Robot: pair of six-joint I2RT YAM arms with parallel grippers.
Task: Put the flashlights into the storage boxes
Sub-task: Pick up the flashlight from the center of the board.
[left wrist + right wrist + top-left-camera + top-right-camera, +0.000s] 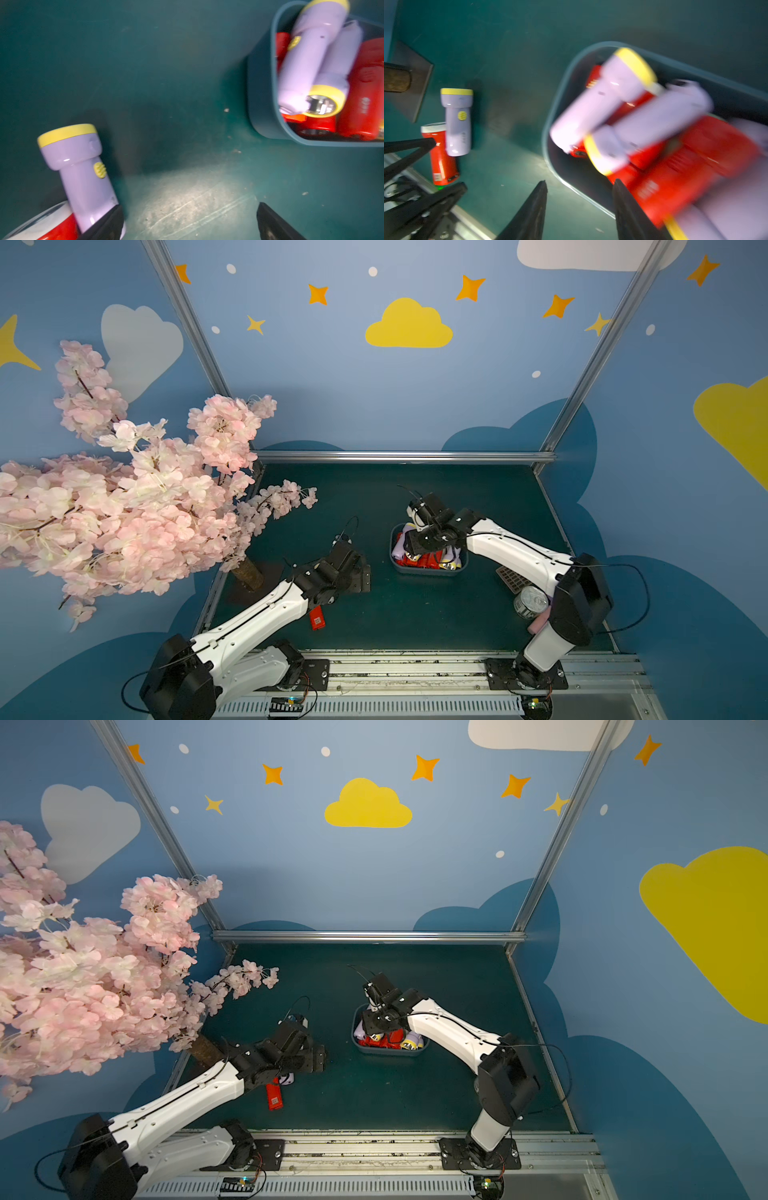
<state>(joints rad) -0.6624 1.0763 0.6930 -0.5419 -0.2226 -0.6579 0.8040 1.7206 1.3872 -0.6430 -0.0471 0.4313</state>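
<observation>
The dark blue-grey storage box (428,571) (390,1051) sits mid-table, piled with red and lilac flashlights (623,99). Two lilac ones lie side by side on top of the red ones (311,62). My right gripper (579,182) (411,548) hovers over the box's near-left rim (550,124), open, with nothing between its fingers. On the mat to the left lie a lilac flashlight (79,166) (286,1078) and a red flashlight (317,618) (442,158) side by side. My left gripper (189,206) (359,572) is wide open over bare mat, one finger right beside the lilac flashlight's tail.
A cherry blossom tree with its trunk (249,574) on a metal plate (415,83) stands at the table's left. At the right edge, partly behind my right arm, are a silver tin can (530,601), a brown slotted scoop (513,578) and a pink cylinder (538,624).
</observation>
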